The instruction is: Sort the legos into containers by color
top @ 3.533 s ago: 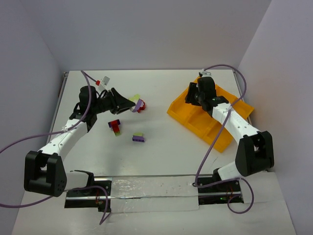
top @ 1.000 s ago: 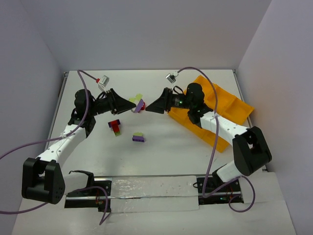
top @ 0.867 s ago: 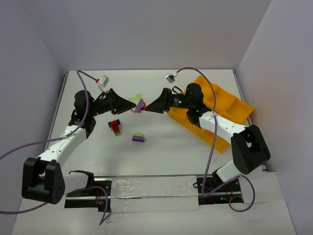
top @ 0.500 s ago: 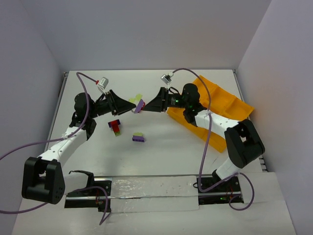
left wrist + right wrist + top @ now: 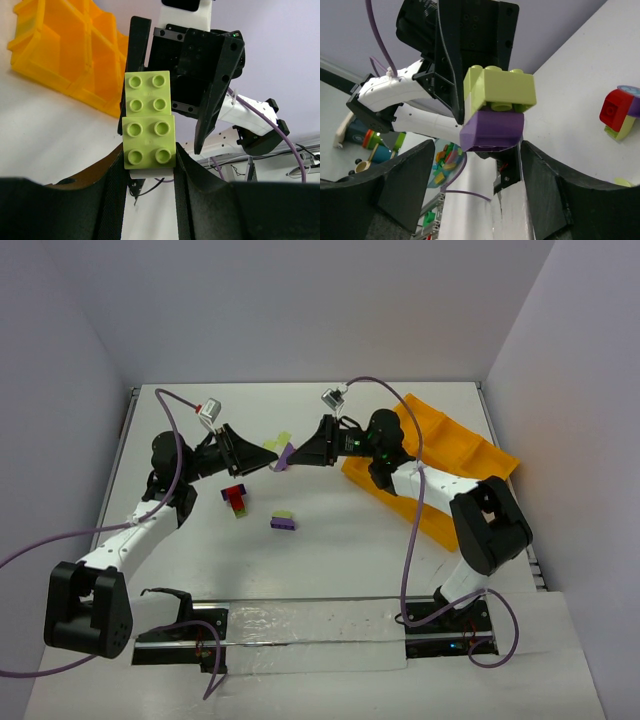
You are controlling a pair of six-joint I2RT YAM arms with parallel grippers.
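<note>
While the left gripper (image 5: 149,167) is clamped on the brick clump (image 5: 149,125), the right gripper (image 5: 479,150) straddles its purple brick (image 5: 492,131), jaws apart. Contact is unclear, but off-centre closing could twist it loose.

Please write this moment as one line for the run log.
left end effector: shut on lego clump, held in air | right end effector: open, straddling its purple brick
</note>
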